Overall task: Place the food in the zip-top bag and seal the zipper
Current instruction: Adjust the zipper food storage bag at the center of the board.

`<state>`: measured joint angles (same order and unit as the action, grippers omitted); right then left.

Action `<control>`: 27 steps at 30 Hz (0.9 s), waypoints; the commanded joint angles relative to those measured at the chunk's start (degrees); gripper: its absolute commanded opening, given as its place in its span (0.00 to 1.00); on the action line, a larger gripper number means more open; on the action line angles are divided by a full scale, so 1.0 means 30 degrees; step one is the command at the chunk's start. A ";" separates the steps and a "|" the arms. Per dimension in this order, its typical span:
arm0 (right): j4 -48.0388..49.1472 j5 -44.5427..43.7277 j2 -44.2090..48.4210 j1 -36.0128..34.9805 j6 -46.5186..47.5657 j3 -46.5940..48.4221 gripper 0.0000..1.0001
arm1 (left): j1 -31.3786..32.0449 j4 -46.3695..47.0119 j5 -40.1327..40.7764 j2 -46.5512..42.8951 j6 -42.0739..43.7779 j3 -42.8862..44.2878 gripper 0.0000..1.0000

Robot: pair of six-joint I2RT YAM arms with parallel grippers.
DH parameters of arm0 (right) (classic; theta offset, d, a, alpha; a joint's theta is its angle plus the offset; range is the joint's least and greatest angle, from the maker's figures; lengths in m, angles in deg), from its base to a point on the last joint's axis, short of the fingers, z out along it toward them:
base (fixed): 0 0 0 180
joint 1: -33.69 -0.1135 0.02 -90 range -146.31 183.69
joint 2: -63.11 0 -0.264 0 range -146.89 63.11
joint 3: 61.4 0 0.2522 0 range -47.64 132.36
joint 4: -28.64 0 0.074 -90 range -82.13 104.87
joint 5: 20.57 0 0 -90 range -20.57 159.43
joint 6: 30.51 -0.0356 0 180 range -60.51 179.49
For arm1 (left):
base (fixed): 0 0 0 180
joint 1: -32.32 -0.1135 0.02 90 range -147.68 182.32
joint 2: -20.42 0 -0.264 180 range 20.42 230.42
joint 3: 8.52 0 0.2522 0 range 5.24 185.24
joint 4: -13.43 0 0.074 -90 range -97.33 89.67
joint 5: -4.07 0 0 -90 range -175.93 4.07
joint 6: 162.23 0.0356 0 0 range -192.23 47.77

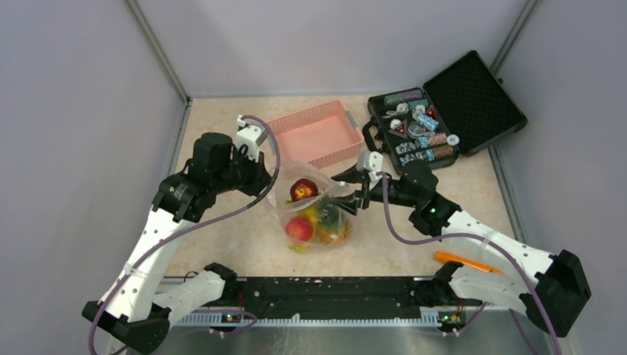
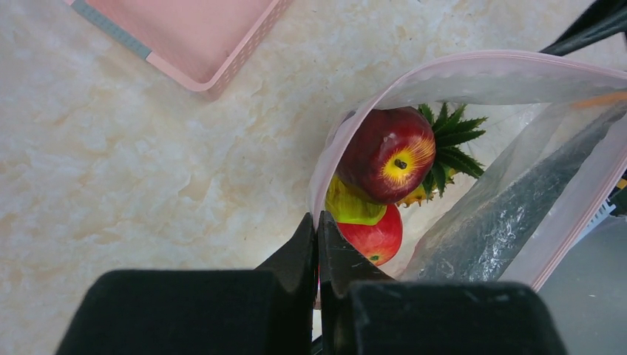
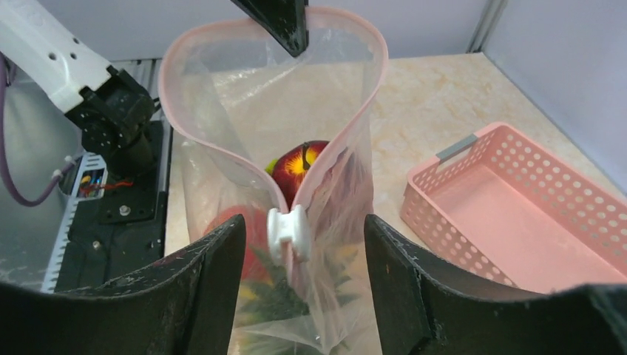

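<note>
The clear zip-top bag [image 1: 314, 211] stands at the table's middle with its mouth open. Inside lie a dark maroon fruit [image 2: 387, 153], a red fruit [image 2: 375, 235], a pineapple with green leaves [image 2: 448, 144] and a yellow piece [image 2: 347, 205]. The pink zipper strip [image 3: 347, 140] rims the mouth, and its white slider [image 3: 287, 233] sits at the end near my right gripper. My left gripper [image 2: 318, 225] is shut on the zipper strip at the bag's left end. My right gripper [image 3: 303, 255] is open, its fingers either side of the slider.
A pink basket [image 1: 316, 133] stands behind the bag. An open black case [image 1: 444, 111] with small trinkets sits at the back right. An orange stick [image 1: 467, 261] lies at the front right near the right arm's base.
</note>
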<state>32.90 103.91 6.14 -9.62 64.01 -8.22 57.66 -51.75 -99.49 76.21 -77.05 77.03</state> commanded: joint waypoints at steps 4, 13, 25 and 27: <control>0.1399 0.0972 -0.1485 0.0146 0.0967 0.1201 0.40 | -0.0096 0.0609 -0.0368 -0.0565 0.0181 0.0064 0.00; 0.3011 0.0149 0.0091 0.0154 0.0065 0.0056 0.00 | -0.0089 0.0468 0.1117 -0.0876 0.0256 -0.0362 0.00; -0.0553 0.2585 -0.0676 0.0169 -0.0046 0.2140 0.00 | -0.0085 0.4573 -0.3665 -0.2399 0.2569 0.1246 0.99; -0.1040 0.3287 -0.0702 0.0176 -0.0039 0.2513 0.00 | -0.0086 0.6267 -0.6572 -0.2395 0.2700 0.0800 0.99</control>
<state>29.99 108.11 4.15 -9.60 63.96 -5.62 57.49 -45.95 -102.96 70.73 -72.53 77.81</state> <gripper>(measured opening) 0.018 0.986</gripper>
